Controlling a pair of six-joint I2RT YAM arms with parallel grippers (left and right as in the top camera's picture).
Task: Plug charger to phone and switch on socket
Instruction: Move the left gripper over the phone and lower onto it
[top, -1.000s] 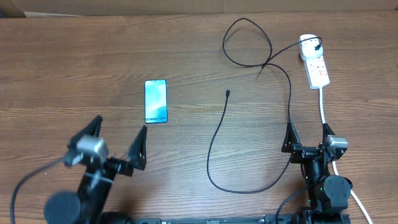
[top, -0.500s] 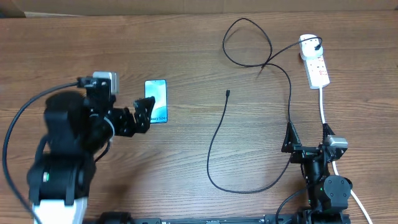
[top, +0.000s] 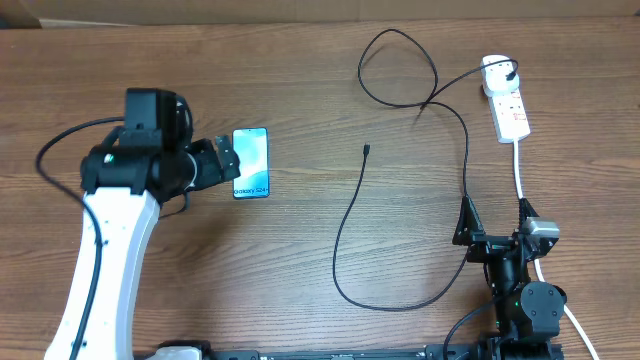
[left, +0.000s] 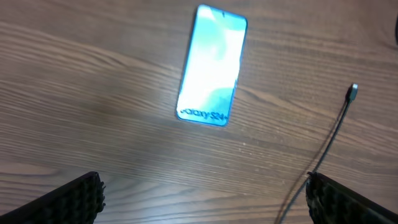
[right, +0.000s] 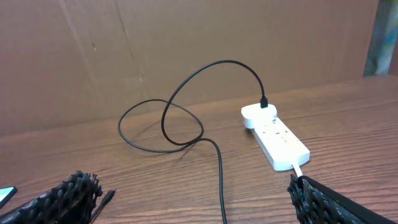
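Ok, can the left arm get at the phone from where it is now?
Probably yes. The left end effector sits open just beside the phone, with only bare table between them. The charger's connector tip lies well off on the phone's far side, so nothing looks to block the approach.

**A:** Entry one, left side?
**B:** Left arm (top: 100, 250): a white link climbs from the lower edge of the overhead view to a black joint block, and the wrist is turned toward the right. Left gripper (top: 228, 165): jaws spread, nothing between them. Its fingers (left: 78, 196) show at both lower corners of the wrist view.
**A:** Entry two?
**B:** Right arm (top: 522, 300): folded low over its base. Right gripper (top: 494, 222): points away from the base, jaws wide apart and empty, fingers (right: 68, 196) at the lower corners.
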